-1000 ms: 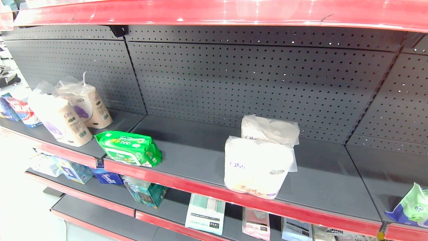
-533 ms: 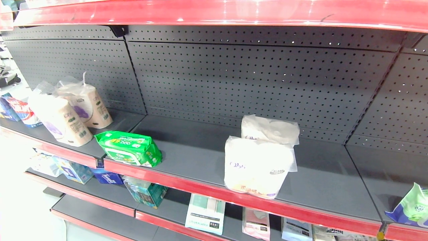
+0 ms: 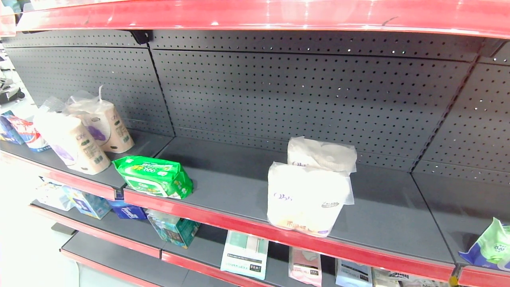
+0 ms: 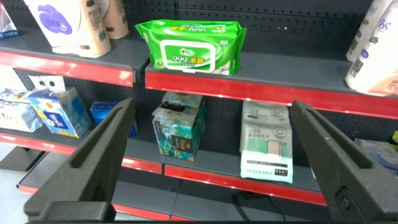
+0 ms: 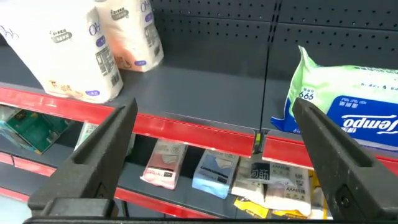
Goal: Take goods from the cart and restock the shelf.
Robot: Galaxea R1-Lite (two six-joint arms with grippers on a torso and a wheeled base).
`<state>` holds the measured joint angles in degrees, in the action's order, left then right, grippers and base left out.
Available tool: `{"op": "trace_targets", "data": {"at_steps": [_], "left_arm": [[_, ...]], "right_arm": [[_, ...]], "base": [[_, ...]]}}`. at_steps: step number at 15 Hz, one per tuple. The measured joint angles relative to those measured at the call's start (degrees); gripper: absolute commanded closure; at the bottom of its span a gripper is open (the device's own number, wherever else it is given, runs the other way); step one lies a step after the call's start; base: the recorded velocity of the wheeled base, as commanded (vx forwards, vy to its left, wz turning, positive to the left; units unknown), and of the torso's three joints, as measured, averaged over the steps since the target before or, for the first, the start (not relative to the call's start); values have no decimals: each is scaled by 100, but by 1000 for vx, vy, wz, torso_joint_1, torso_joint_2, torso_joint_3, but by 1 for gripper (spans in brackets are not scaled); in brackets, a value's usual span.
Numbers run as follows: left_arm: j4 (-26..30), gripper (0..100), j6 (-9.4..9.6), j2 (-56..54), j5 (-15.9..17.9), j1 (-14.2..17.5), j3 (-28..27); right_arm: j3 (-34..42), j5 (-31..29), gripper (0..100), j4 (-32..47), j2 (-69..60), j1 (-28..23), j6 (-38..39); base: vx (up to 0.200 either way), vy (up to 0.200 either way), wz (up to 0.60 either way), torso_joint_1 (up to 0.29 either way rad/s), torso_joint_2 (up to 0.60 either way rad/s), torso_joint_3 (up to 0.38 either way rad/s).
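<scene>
Grey shelf (image 3: 239,187) holds a green wipes pack (image 3: 153,176) left and tissue packs (image 3: 306,197) mid-front, while our left gripper (image 4: 212,109) and right gripper (image 5: 214,109) hang spread and empty, presumably free to fetch more stock.

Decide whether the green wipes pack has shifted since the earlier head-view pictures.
No. The green wipes pack lies where it did, at the red shelf edge.

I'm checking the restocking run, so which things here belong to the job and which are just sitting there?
Job: shelf, left gripper, right gripper, both open and empty.
Sitting there: green wet wipes pack, white tissue packs, paper rolls.
</scene>
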<state>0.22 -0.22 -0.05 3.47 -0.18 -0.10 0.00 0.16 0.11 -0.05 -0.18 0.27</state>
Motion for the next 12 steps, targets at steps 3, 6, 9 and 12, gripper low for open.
{"op": "trace_targets", "data": {"at_steps": [3, 6, 9, 12], "left_arm": [[2, 0, 0, 0, 0, -4, 0], [0, 0, 0, 0, -2, -6, 0], [2, 0, 6, 0, 2, 0, -1], [2, 0, 55, 0, 9, 0, -1]], "right_arm": [[0, 0, 0, -1, 0, 0, 6], [-5, 9, 0, -1, 0, 0, 17], [-5, 11, 0, -1, 0, -4, 11], [-5, 6, 0, -4, 0, 0, 9]], "base": [[0, 0, -600, 9, 7, 4], [0, 0, -600, 1, -1, 2], [0, 0, -400, 2, 2, 2], [0, 0, 0, 0, 0, 0]]}}
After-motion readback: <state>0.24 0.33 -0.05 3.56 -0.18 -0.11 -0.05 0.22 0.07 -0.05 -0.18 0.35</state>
